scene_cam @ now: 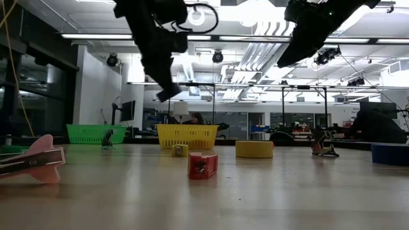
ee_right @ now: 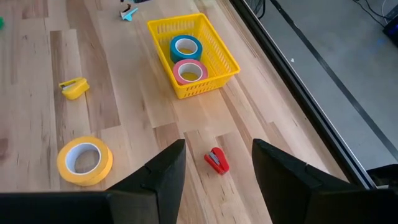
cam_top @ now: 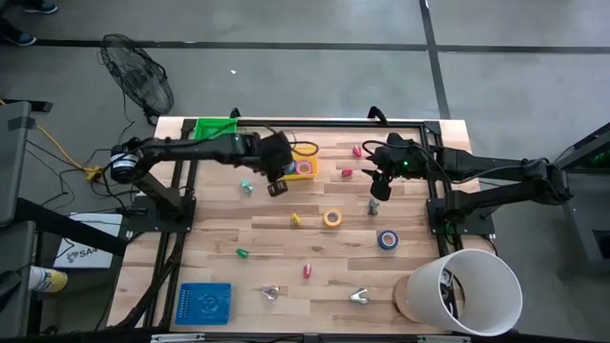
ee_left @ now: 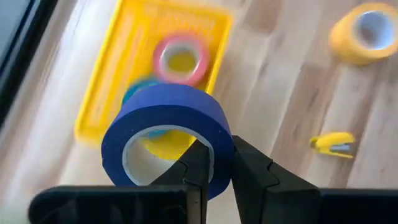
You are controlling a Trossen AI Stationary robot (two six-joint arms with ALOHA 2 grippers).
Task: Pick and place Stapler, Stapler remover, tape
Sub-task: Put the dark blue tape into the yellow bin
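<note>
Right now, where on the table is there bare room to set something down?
Bare wood lies between the green piece and the yellow tape roll, and between the blue tray and the left table edge. It is crowded around the yellow basket, under the left gripper.

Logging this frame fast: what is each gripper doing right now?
Left gripper: shut on the blue tape roll, above the yellow basket.
Right gripper: open, holding nothing, above the table.
</note>
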